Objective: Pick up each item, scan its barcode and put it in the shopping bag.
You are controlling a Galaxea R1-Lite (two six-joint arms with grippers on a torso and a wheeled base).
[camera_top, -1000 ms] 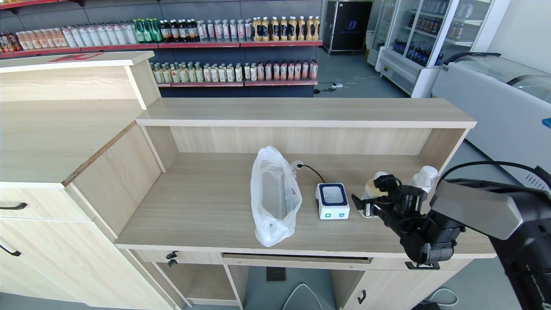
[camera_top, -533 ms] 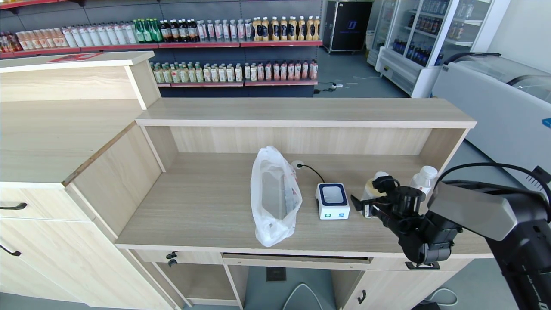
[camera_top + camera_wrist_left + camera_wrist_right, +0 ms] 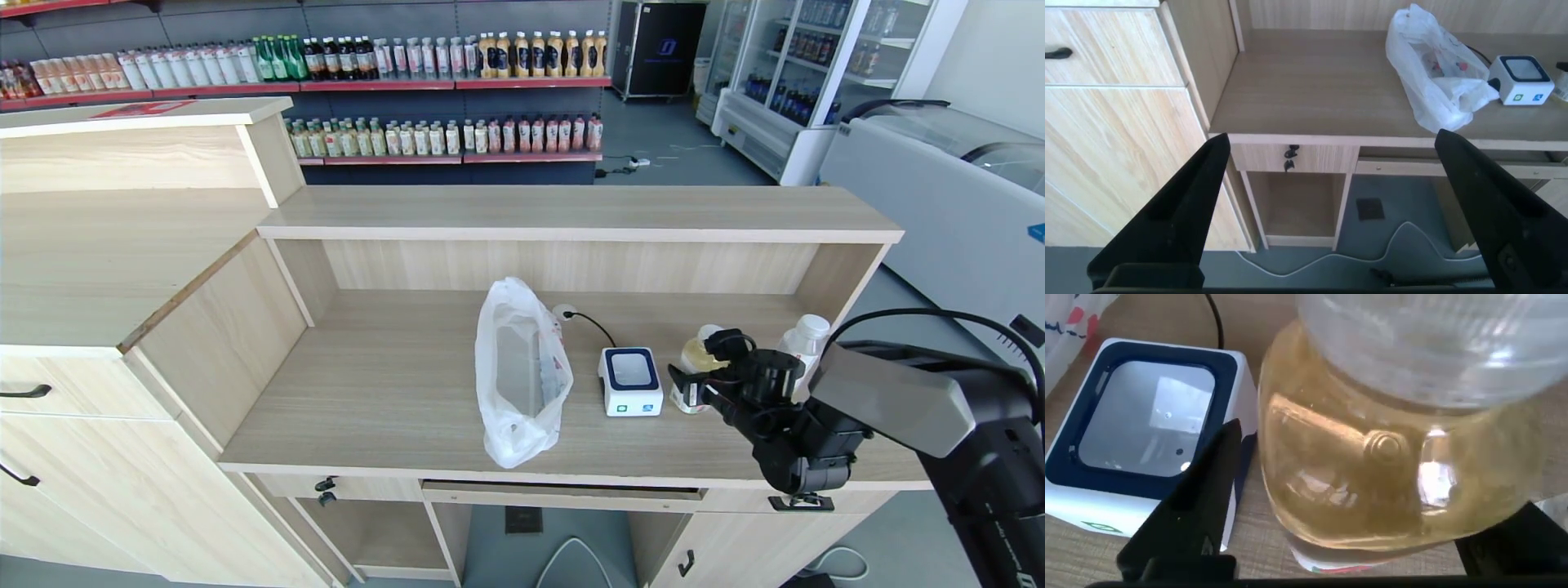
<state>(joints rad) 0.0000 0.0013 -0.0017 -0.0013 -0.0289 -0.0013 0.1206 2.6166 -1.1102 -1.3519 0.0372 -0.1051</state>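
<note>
A clear bottle of yellowish drink stands on the wooden counter, just right of the white barcode scanner. My right gripper is closing on the bottle, one finger on each side of it, and the bottle leans slightly toward the scanner. The white plastic shopping bag stands upright left of the scanner. My left gripper hangs open with nothing in it, out in front of the counter and above the level of its top.
A second bottle with a white cap stands behind my right arm near the counter's right wall. The scanner's cable runs to the back. A raised shelf overhangs the back of the counter. A drawer with a key sits under the counter.
My right gripper is closing on the yellowish bottle, which has shifted and tipped a little toward the scanner. The bag and the scanner have not moved.
</note>
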